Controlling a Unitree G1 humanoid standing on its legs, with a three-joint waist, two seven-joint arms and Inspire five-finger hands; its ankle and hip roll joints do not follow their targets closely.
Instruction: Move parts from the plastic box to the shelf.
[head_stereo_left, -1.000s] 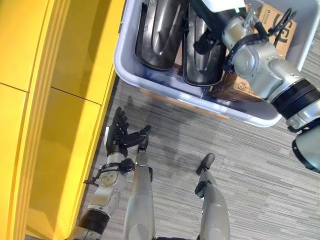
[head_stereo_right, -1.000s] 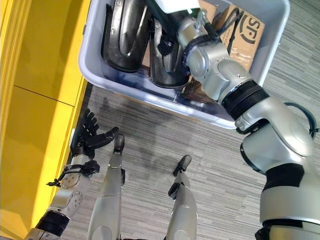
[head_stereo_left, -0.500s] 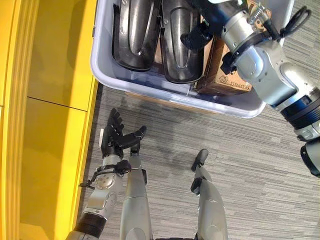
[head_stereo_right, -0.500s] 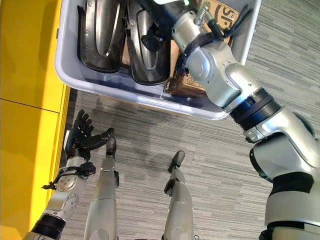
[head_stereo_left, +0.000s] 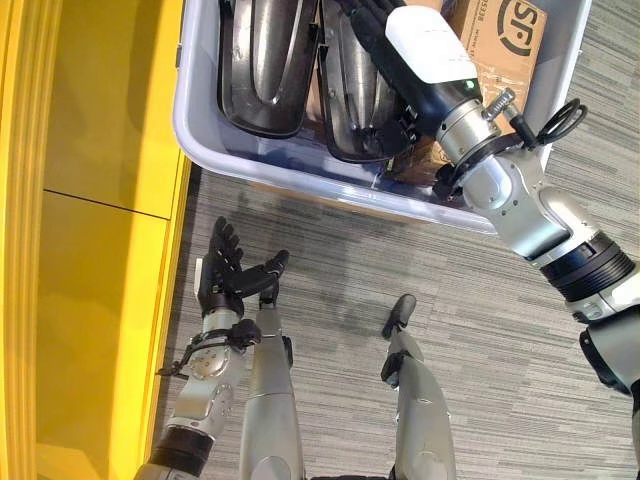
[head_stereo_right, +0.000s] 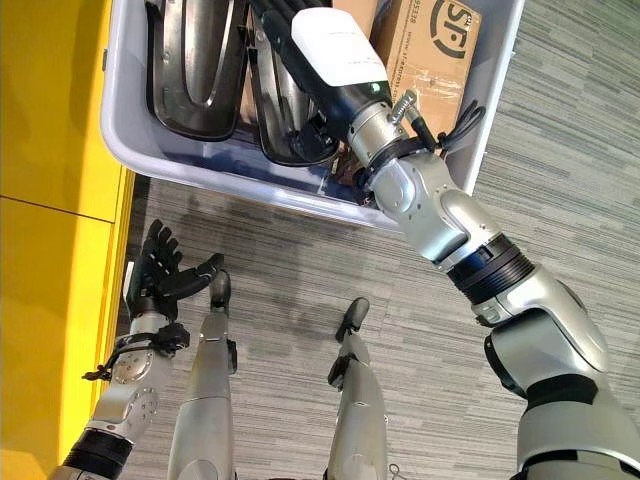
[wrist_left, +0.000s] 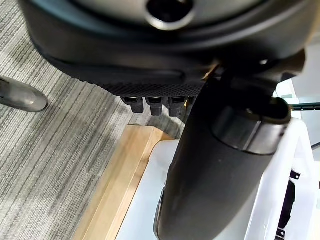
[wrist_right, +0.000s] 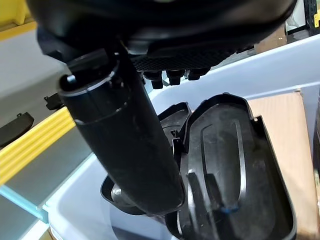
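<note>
left eye view: right hand drew back toward near edge of plastic box (over parts).

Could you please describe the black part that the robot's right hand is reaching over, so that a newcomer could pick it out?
Find the grey plastic box beside the yellow shelf. Two black moulded shells lie inside; take the one next to the cardboard carton, under the right hand, not its twin nearer the shelf.

I am seeing glossy black plastic parts lying in a smooth, pale plastic box, beside a matt cardboard box, all over a rough, ribbed grey carpet floor.
</note>
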